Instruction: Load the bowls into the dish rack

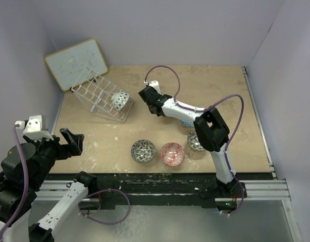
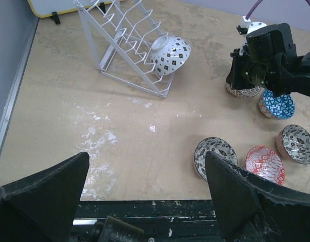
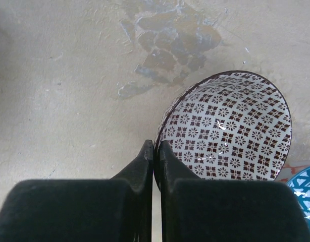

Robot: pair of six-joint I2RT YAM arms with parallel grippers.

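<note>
Squarely caught at the near-left rim of the bowl (image 3: 230,126) by the right pincer (image 3: 155,145): one finger outside the wall, the other just inside, both clenched tight on the thin edge. Spreads ahead and to the right of those fingertips in the right wrist view; peeks out from under the black pincer in the left wrist view. Shows a white inside printed with rows of small dark-brown cross-and-square marks, a dark line along the rim, a reddish pattern on the outer wall. Has no long axis, being round; faces mouth up toward the wrist camera. Touches or barely clears the table (image 1: 220,91), cannot tell which. Sits around mid-table, to the right of the rack (image 1: 97,93) and apart from it, just beside a blue bowl (image 2: 277,105) on its right, nearer side. Over in the rack, holds one racked bowl (image 2: 170,54) on its side, white with dark diamonds, outer wall toward the left wrist camera. Toward the near edge, lines up a grey bowl (image 2: 215,154), a red bowl (image 2: 264,164) and a dark bowl (image 2: 296,143), mouths up, close together. Behind the rack, at the far left wall, leaning: a whiteboard (image 1: 76,63). Hangs released over the near left corner, the left pincer (image 2: 146,159), jaws spread wide.
</note>
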